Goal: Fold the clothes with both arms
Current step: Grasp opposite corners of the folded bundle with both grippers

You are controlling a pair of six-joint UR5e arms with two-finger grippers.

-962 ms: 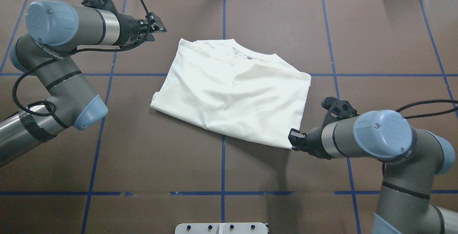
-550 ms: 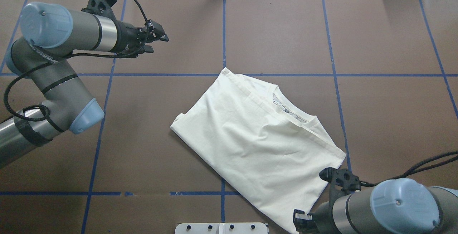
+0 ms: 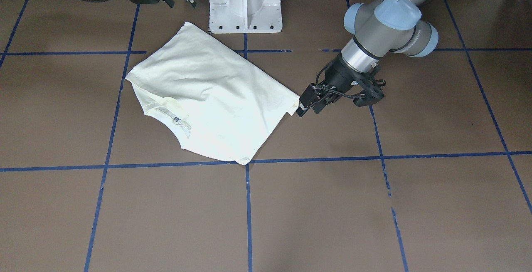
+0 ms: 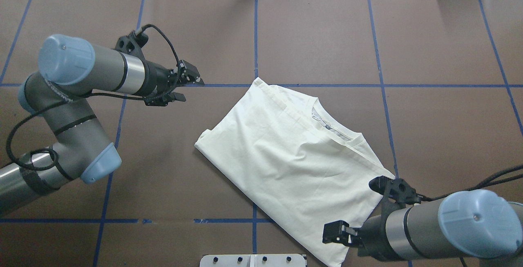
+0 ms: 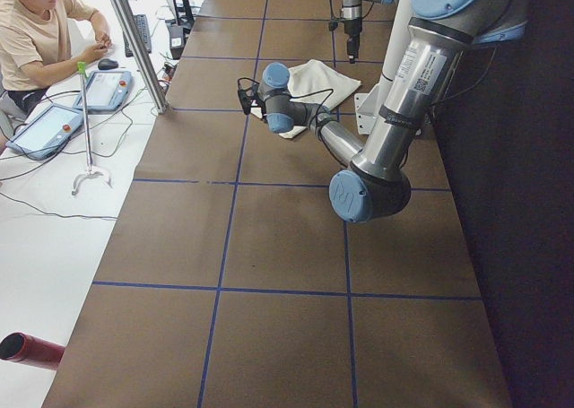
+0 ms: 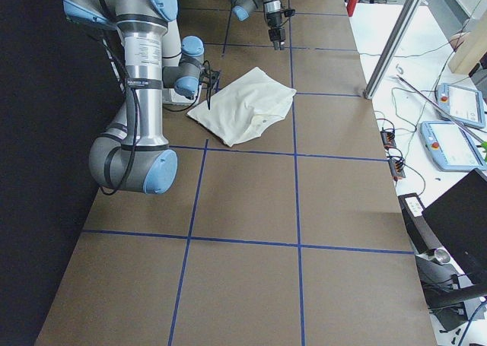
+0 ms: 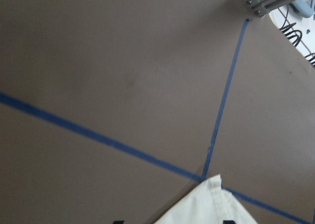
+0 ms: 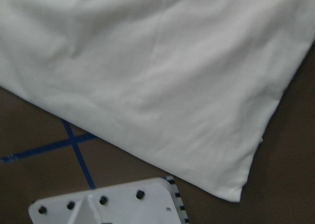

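Brown sheeting crossed by blue tape lines [image 4: 255, 34] covers the table [image 4: 449, 46]. The shirt [image 4: 286, 161] lies on it just ahead of the robot's white base plate [image 3: 245, 14], a little toward the robot's right. It is folded into a rough rectangle and sits askew to the grid, plain cream side up, with no print showing. The collar [image 4: 329, 127] and its small label face up along the edge on the robot's right side. One corner reaches the crossing of blue lines at mid-table, as the left wrist view also shows, and the opposite corner ends near the base plate. The left arm [image 4: 81, 67] comes in from the robot's left with the left gripper [image 4: 193, 90] pointing toward the shirt; its jaws are spread and hold nothing. From overhead it stands apart from the cloth, while from the front its tips appear right next to the shirt's nearest corner, so its height above the table is hard to tell. The right arm [image 4: 441, 226] reaches in from the robot's right, and the right gripper [image 4: 331, 234] hangs over the shirt's edge close to the base plate, jaws apart with no cloth between them. The right wrist view shows the shirt and the plate below it. Beyond the table's far side, in the left side view, a person [image 5: 36, 27] sits at a white desk with two tablet-like control pads [image 5: 103, 90].
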